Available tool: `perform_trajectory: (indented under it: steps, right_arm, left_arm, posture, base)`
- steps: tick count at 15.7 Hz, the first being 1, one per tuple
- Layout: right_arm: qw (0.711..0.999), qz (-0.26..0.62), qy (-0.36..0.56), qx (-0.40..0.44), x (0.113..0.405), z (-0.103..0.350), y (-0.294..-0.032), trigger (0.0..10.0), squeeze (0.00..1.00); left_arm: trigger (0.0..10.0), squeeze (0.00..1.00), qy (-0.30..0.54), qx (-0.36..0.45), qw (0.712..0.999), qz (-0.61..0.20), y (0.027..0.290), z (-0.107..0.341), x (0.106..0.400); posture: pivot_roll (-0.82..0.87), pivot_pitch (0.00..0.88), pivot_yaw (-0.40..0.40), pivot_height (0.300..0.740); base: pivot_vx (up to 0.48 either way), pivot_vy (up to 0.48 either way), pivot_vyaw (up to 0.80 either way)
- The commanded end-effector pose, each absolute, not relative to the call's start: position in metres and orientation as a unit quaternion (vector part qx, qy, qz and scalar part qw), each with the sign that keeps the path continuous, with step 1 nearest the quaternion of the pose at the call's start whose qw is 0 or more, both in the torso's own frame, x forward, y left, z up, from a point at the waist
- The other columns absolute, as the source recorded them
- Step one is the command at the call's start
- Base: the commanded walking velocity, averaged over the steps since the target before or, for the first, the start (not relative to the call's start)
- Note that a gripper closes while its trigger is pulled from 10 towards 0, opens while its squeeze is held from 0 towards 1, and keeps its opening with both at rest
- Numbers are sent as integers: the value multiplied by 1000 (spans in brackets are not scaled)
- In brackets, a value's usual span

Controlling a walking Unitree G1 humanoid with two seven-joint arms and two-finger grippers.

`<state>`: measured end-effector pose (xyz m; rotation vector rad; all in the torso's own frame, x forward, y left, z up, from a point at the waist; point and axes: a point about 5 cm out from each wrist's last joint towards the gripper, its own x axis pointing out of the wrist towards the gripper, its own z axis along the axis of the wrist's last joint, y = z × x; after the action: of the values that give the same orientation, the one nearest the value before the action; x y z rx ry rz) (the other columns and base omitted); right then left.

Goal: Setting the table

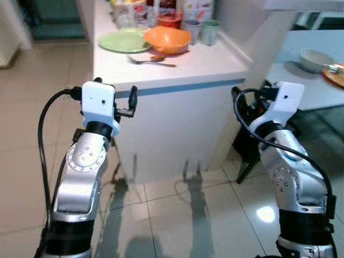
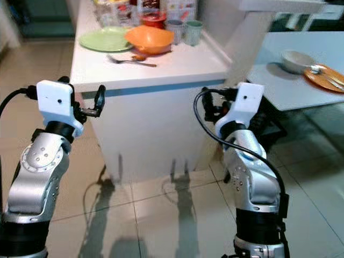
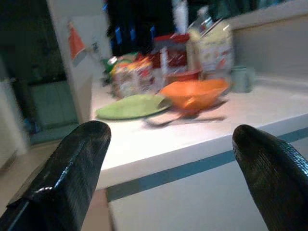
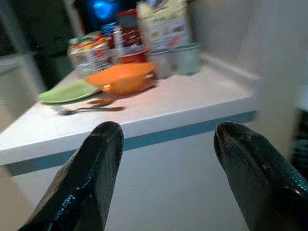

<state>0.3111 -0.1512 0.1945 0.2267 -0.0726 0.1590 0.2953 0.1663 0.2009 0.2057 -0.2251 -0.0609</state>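
Standing before a white counter (image 1: 177, 67) with a blue strip under its edge, the robot holds both arms raised short of the counter front. Left gripper (image 3: 173, 178): fingers spread wide apart, nothing between them, level with the counter edge and apart from it. On the counter top, left to right: a flat, pale green plate (image 1: 124, 41); a fork (image 1: 152, 62) lying just in front of the plate, with a spoon (image 1: 157, 56) beside it; an orange bowl (image 1: 167, 40), shallow with squared corners, overlapping the plate's right rim; a red container (image 1: 170, 20) behind the bowl; two cups (image 1: 201, 29), one grey and one pale green, standing upright side by side to the bowl's right. Jars and cartons stand at the back of the counter, blurred in both wrist views. Right gripper (image 4: 166, 173): fingers likewise parted and empty, near the counter's right corner, not touching it. Far right: a pale blue table (image 2: 285, 80) carrying a white bowl (image 2: 296, 60) and an orange plate (image 2: 325, 77) with cutlery across it.
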Motion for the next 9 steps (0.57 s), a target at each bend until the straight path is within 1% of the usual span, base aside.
perform_trajectory:
  steps: [1,4,5,8,9]
  right_arm:
    - [988,94,-39,118,312,199,-146,10000,0]
    - [986,99,-39,128,314,198,-144,10000,0]
    - [985,104,-42,132,314,199,-142,10000,0]
    - [985,104,-43,130,315,200,-143,10000,0]
    - [986,101,-43,123,316,200,-143,10000,0]
  left_arm:
    - [10000,0,-109,101,988,-28,168,200,292]
    - [10000,0,-116,101,988,-22,168,203,292]
    - [10000,0,-121,102,987,-22,168,206,293]
    - [10000,0,-123,104,987,-20,170,207,293]
    - [10000,0,-124,105,986,-18,172,208,293]
  posture:
    - [33,0,-66,740]
    - [47,0,-78,740]
    - [49,0,-80,740]
    - [50,0,-80,740]
    - [50,0,-80,740]
  base:
    - [322,0,0]
    - [331,0,0]
    - [345,0,-531]
    - [346,0,-800]
    - [352,0,0]
